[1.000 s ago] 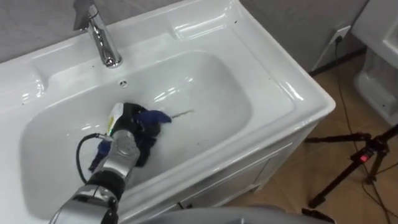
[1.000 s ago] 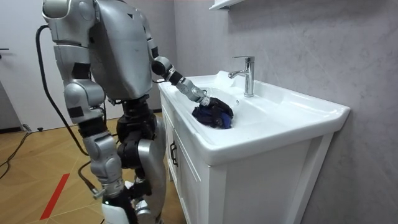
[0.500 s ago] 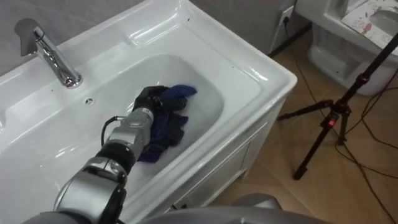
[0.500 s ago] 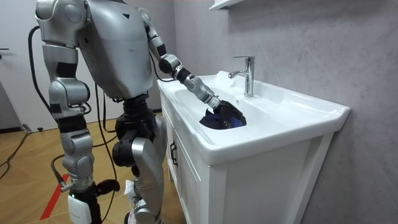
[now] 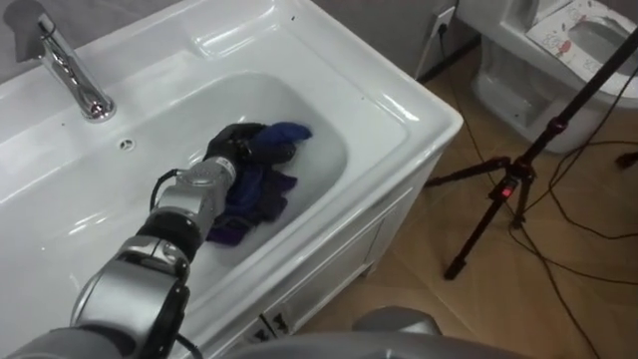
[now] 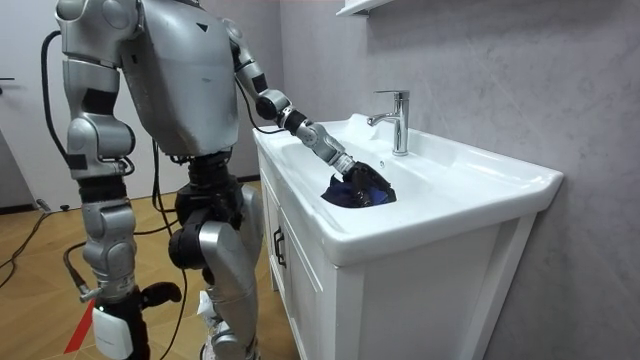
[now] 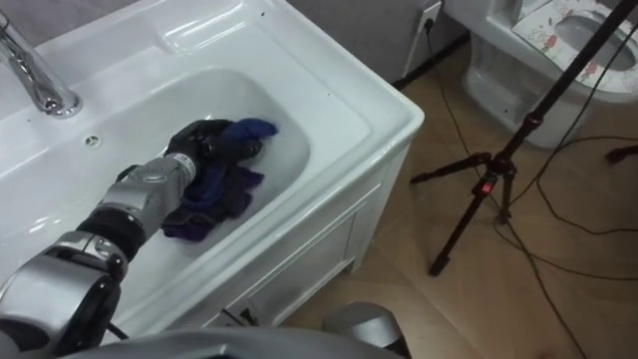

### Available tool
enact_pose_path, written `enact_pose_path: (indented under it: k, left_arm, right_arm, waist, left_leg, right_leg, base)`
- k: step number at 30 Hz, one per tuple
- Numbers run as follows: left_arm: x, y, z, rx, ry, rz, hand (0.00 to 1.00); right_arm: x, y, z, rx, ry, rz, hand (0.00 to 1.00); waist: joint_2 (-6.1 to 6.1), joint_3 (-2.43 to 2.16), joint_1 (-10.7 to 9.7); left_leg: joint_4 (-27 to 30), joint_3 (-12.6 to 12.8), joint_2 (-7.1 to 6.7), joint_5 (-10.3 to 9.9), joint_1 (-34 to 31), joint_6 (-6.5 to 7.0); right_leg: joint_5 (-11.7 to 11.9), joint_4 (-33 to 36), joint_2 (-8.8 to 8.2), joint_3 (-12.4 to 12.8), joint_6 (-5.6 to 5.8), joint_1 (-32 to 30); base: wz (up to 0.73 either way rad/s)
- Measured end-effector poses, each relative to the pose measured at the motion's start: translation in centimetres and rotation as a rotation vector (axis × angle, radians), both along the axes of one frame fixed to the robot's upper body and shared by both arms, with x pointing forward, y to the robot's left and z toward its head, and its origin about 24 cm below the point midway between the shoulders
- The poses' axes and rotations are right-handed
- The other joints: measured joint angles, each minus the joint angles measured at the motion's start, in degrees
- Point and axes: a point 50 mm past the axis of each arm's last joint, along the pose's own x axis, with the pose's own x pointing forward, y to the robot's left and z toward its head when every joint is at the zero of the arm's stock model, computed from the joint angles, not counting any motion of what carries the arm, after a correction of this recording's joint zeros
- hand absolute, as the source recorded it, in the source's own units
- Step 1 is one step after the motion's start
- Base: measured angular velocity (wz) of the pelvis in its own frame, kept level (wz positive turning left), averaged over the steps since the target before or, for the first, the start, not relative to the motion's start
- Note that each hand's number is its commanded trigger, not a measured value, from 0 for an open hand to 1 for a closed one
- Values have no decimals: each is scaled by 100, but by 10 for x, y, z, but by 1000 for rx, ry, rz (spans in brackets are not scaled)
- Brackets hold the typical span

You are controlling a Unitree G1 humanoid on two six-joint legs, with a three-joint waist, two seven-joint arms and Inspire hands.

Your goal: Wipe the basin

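While the robot stands close against the front of the white cabinet (image 6: 400,290), its left arm reaches forward and down into the basin (image 5: 384,100). The left hand (image 5: 237,148) lies on a dark blue cloth (image 5: 261,191), which is bunched in a heap on the basin's floor, toward the end away from the tap (image 5: 62,62). The dark fingers (image 5: 261,145) are curled down over the upper folds of the cloth and seem to have it gathered under them, while the rest of the cloth trails toward the near wall of the bowl. A small overflow hole (image 5: 126,143) sits in the back wall below the tap, well apart from the cloth.

In the room view the right arm hangs down beside the robot's leg, the right hand (image 6: 160,294) low near the knee; I cannot tell how its fingers are set.

On the wooden floor past the basin's far corner stands a black tripod (image 5: 518,184), with a white toilet (image 5: 558,50) behind it.
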Motion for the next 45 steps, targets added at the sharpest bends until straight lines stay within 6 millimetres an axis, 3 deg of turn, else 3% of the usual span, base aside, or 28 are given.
enact_pose_path:
  k: [6, 7, 13, 18, 23, 26, 31, 37, 45]
  left_arm:
    - [14, 1, 13, 57, -33, -45, 100]
    - [17, 0, 17, 93, -50, -72, 100]
    - [22, 1, 25, 380, -99, -270, 100]
    - [21, 12, 24, 695, -95, -422, 100]
    - [24, 37, 33, 980, -104, -489, 100]
    - [20, 45, 31, 1062, -102, -531, 100]
    - [11, 50, 25, 1207, -84, -637, 100]
    - [-4, 62, 14, 1275, -78, -648, 100]
    - [-29, 82, 0, 1309, -27, -630, 100]
  right_arm:
    - [-5, 2, -1, 14, 17, -29, 0]
    - [-7, 2, -1, 17, 20, -28, 0]
    - [-9, 3, -1, 14, 30, -11, 0]
    - [-14, 3, 0, 10, 34, -15, 0]
    - [-22, -1, 1, -13, 46, -19, 0]
    - [-30, -5, 2, -24, 60, -51, 0]
    - [-30, -11, 4, -41, 28, -62, 0]
    - [-26, -25, 8, -105, 7, -68, 0]
    - [-13, -30, 8, -149, -32, -56, 0]
  waist:
    - [-204, -41, 32]
    - [-228, -60, 69]
    - [-298, -65, 135]
    - [-219, -25, 187]
    - [12, 5, 224]
    - [183, 5, 294]
    - [314, 24, 317]
    - [509, -53, 450]
    - [419, -35, 509]
  left_leg:
    - [134, -8, 17, -10, -105, 15]
    - [141, -6, 21, -21, -138, 27]
    - [284, -17, 111, -86, -175, 22]
    - [324, -22, 197, -200, -69, -16]
    - [336, -44, 205, -232, 49, -38]
    - [280, -56, 198, -232, 148, -38]
    - [253, -152, 199, -232, 229, -38]
    - [177, -186, 189, -229, 234, -37]
    - [184, -234, 187, -195, 346, -61]
  right_leg:
    - [78, -74, -21, -10, -1, 4]
    - [99, -86, -19, -9, -2, 3]
    - [185, -173, 2, -13, -4, 119]
    - [223, -293, 74, -13, -21, 297]
    - [229, -381, 112, 8, -35, 469]
    - [222, -412, 107, -13, -35, 564]
    - [216, -482, 95, -30, -30, 678]
    - [218, -468, 110, -36, -33, 652]
    - [205, -472, 116, -103, -64, 759]
  base:
    - [-2]
    - [-4]
    - [0]
    - [1]
    - [0]
    - [1]
    - [3]
    - [1]
    - [3]
